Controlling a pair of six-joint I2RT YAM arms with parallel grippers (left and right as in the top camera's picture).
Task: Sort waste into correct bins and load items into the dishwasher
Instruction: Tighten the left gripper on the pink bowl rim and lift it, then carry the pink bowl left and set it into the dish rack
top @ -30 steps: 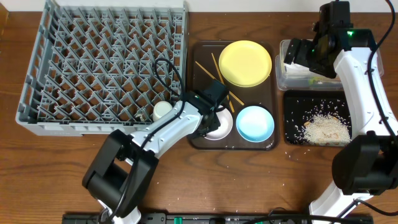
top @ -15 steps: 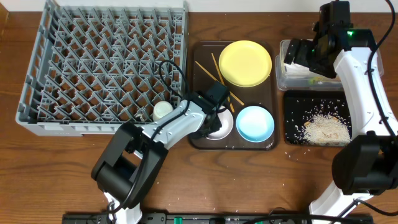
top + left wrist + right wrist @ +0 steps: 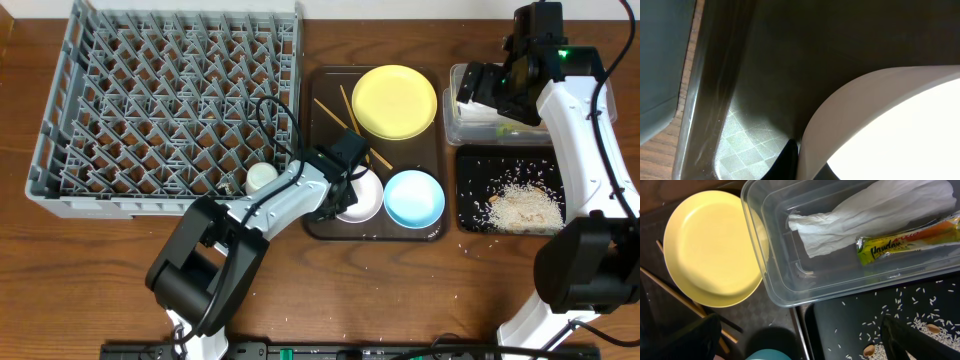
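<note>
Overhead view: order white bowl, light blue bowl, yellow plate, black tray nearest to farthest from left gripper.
1. Round white bowl, at the left gripper.
2. Round light blue bowl, just right.
3. Round yellow plate, behind-right.
4. Black rectangular plastic tray, far right.

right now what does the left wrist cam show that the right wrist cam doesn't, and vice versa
Only the left wrist view: the white bowl, its rim close up, with one dark fingertip against its outer wall.
Only the right wrist view: the yellow plate, chopsticks, the clear tub holding the napkin and snack wrapper, and the black tray with scattered rice.
Both: the brown tray, seen as inner wall and floor from the left wrist, and as the patch below the plate from the right wrist.
</note>
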